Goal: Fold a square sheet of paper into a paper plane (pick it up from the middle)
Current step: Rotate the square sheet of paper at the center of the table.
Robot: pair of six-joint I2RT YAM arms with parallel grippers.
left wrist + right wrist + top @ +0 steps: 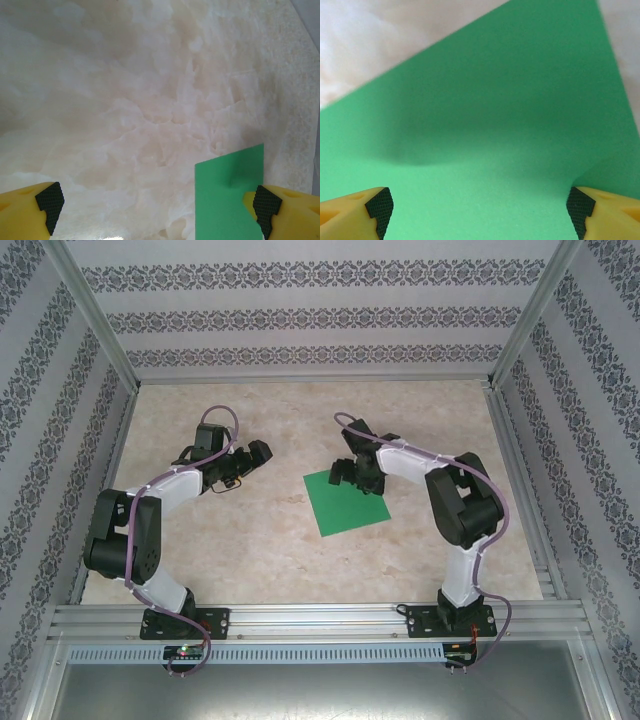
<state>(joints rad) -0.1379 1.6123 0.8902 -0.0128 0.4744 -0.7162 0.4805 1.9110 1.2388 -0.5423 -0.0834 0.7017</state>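
The square sheet of paper [352,508], bright green and unfolded, lies flat on the marble table top [270,540] right of centre. My right gripper [345,474] hovers low over the sheet's far right part. In the right wrist view the sheet [485,110] spreads under the open right gripper [480,215], whose fingertips [380,209] straddle it with nothing between them; the paper bends up slightly by the right-hand pad. My left gripper [256,456] stands open to the sheet's left. In the left wrist view a corner of the sheet [225,195] reaches the right pad of the open left gripper [157,212].
Patterned walls [300,320] and metal frame posts [95,320] close in the table on three sides. A metal rail [320,620] carrying both arm bases runs along the near edge. Bare marble lies between the arms and behind the sheet.
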